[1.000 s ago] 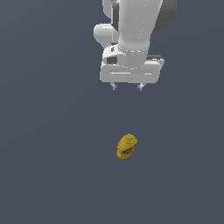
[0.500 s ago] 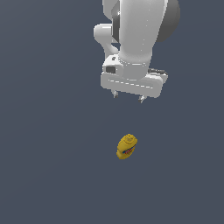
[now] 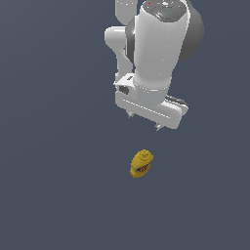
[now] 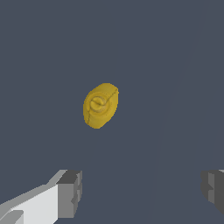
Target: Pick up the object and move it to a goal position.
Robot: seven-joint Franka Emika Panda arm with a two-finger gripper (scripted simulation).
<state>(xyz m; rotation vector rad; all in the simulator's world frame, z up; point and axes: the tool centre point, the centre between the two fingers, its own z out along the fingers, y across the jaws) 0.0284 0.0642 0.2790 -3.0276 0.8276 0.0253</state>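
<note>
Exterior view: my gripper [image 3: 144, 122] hangs above the bottle [image 3: 141, 163], well apart, no contact. Bottle stands upright on the grey floor [image 3: 53, 185], mid-scene.

Wrist view: jaws spread wide, nothing between them; bottle [image 4: 100, 105] seen cap-on, off-centre. Nothing done yet, I judge: align, descend, grasp, carry all remain.

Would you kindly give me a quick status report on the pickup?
Claw open, above the bottle, nothing held. Yellow bottle upright on the surface, untouched. Nothing in the way.
</note>
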